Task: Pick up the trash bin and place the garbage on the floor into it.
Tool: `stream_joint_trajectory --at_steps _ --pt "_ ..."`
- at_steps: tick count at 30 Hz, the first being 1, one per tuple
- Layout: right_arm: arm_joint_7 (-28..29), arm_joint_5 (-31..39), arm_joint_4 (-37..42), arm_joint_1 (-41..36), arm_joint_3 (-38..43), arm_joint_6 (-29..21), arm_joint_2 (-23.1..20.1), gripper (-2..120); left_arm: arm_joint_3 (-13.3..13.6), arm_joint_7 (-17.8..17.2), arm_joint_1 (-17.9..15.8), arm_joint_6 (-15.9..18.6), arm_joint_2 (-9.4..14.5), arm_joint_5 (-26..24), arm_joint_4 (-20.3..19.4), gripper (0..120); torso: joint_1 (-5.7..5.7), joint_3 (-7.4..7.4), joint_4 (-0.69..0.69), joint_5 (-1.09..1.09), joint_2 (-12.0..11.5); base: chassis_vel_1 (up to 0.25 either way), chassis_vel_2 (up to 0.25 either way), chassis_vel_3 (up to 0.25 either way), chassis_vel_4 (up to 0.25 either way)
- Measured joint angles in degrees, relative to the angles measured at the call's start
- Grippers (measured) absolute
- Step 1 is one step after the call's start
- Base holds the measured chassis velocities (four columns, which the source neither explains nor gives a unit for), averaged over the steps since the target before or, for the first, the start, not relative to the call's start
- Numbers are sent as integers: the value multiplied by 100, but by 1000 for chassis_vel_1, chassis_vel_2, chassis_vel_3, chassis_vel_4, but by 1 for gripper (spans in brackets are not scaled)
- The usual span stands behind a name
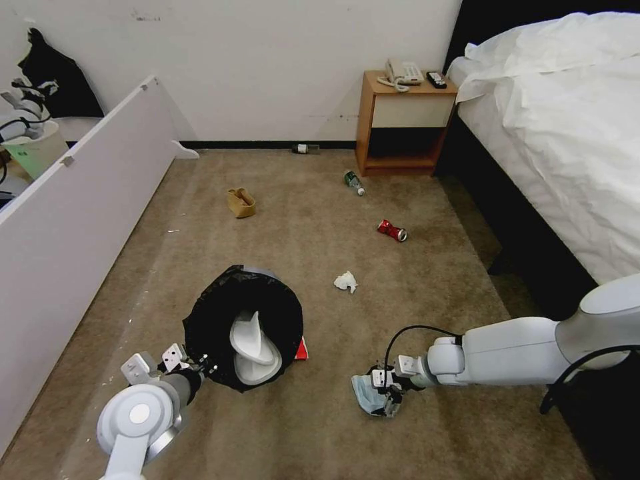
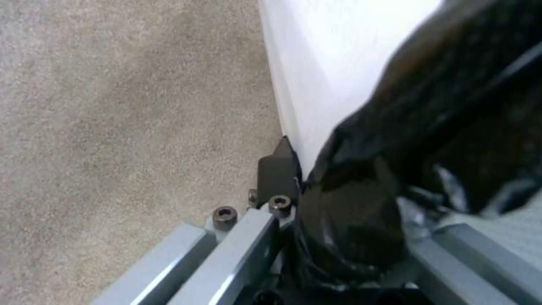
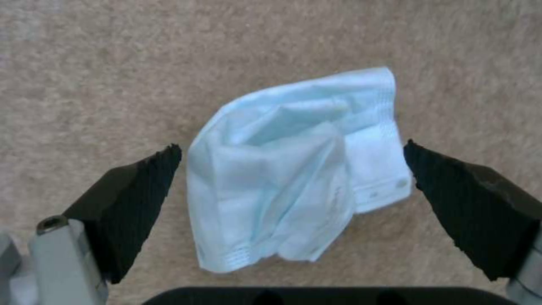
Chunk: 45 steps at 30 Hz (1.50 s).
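Observation:
The trash bin [image 1: 213,320], white with a black bag over its rim, hangs tilted at lower left with white slippers [image 1: 253,347] inside. My left gripper [image 1: 199,365] is shut on its bagged rim [image 2: 361,203]. A red packet [image 1: 303,349] peeks out beside the bin. My right gripper [image 1: 383,395] is low over the carpet, open, with its fingers [image 3: 135,199] on either side of a crumpled blue face mask [image 3: 294,173] lying on the floor [image 1: 320,227]. Farther off lie a white tissue [image 1: 345,282], a red can [image 1: 392,231], a green-labelled bottle [image 1: 354,182] and a brown paper bag [image 1: 241,202].
A white panel [image 1: 80,200] runs along the left. A wooden nightstand [image 1: 403,127] stands against the back wall, with a bed [image 1: 567,133] on the right. Another bottle [image 1: 305,149] lies by the skirting board. Open carpet lies between the litter.

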Motion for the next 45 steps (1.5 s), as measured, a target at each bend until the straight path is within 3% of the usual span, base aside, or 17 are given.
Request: stream_joint_trajectory --at_steps 22,36,38,45 --pt "30 57 -137 6 68 5 118 99 22 10 36 0 -10 20 -26 0 0 0 1 0 0 0 0 0 0" --pt "-50 52 -407 1 67 86 -82 53 22 28 -8 0 -1 22 43 0 0 0 1 0 0 0 0 0 0" --pt "-54 51 -443 1 74 107 -131 39 42 31 -36 0 -1 23 73 0 0 0 1 0 0 0 0 0 0" --pt "-54 33 -470 -1 83 149 -191 16 96 32 -76 0 -7 32 102 0 0 0 1 0 0 0 0 0 0"
